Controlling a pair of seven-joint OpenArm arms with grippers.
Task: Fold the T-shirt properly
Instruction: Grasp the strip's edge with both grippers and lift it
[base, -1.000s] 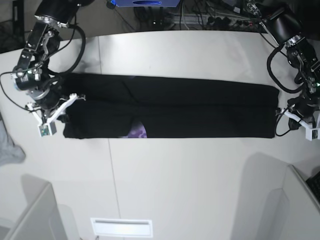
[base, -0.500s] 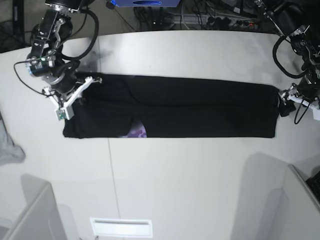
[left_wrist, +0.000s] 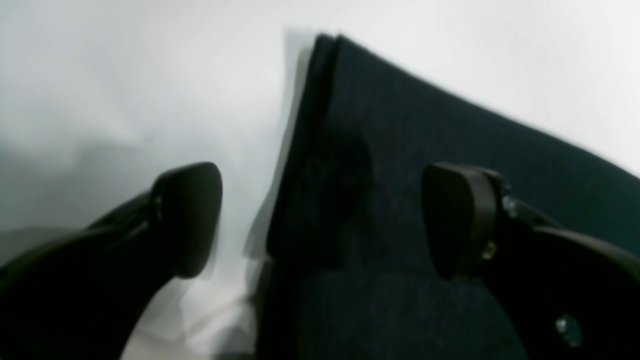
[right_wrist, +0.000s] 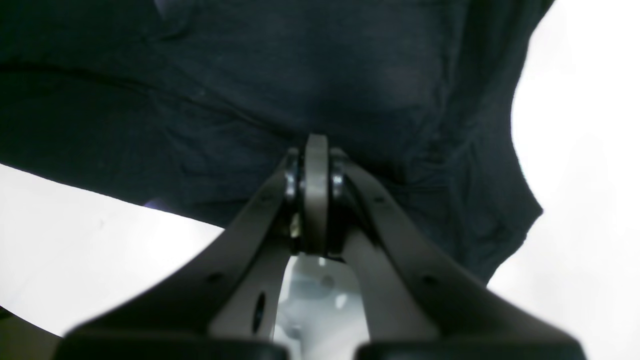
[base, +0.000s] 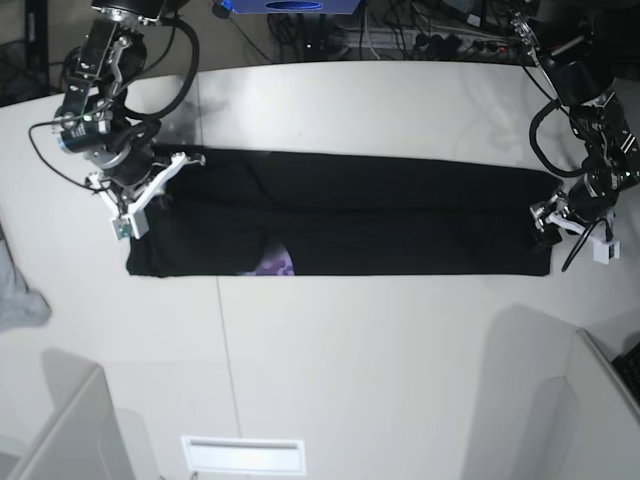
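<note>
The left jaws (left_wrist: 320, 220) stand wide open over one end edge of the T-shirt (base: 400, 215), one finger above the black cloth, the other above the bare white surface (base: 380, 350). The right jaws (right_wrist: 316, 150) are closed, pinching a fold of cloth at the other end. The T-shirt lies as a long folded band across the surface's middle, a purple print (base: 275, 265) peeking out at its near edge

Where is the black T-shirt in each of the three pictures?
Base: the T-shirt lies as a long band across the table's middle.
Left wrist: its end fills the right side, between the open left hand's fingers.
Right wrist: it fills the top, above the shut right hand.
Shared landmark: the white table, bare beside the cloth in every view.
</note>
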